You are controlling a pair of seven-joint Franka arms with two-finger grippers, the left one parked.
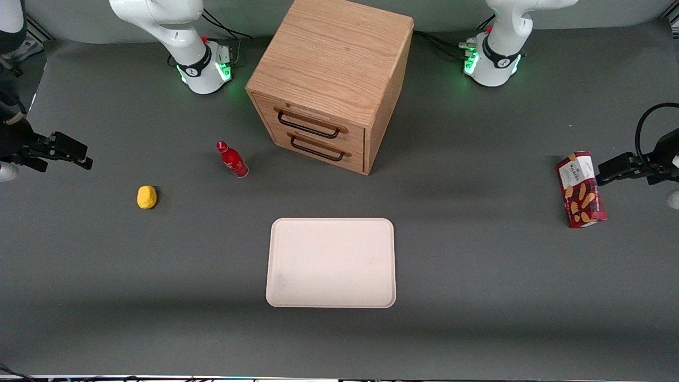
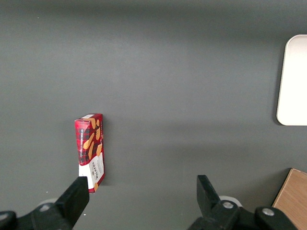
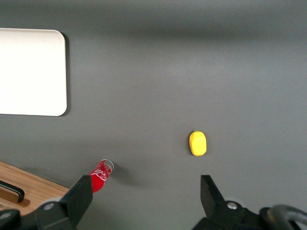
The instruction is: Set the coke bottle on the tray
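Red coke bottle (image 1: 232, 159) stands untouched near the cabinet (image 1: 331, 79); the claw (image 1: 79, 157), wide open and empty, must reach it before the tray (image 1: 331, 262).

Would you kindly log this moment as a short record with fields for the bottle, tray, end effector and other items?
coke bottle: standing on the table, in front of the cabinet's drawers, not on the tray
tray: bare, nearer the front camera than the bottle
end effector: open, holding nothing, at the working arm's end of the table, apart from the bottle
cabinet: wooden, both drawers shut
yellow object: on the table beside the bottle
snack box: toward the parked arm's end
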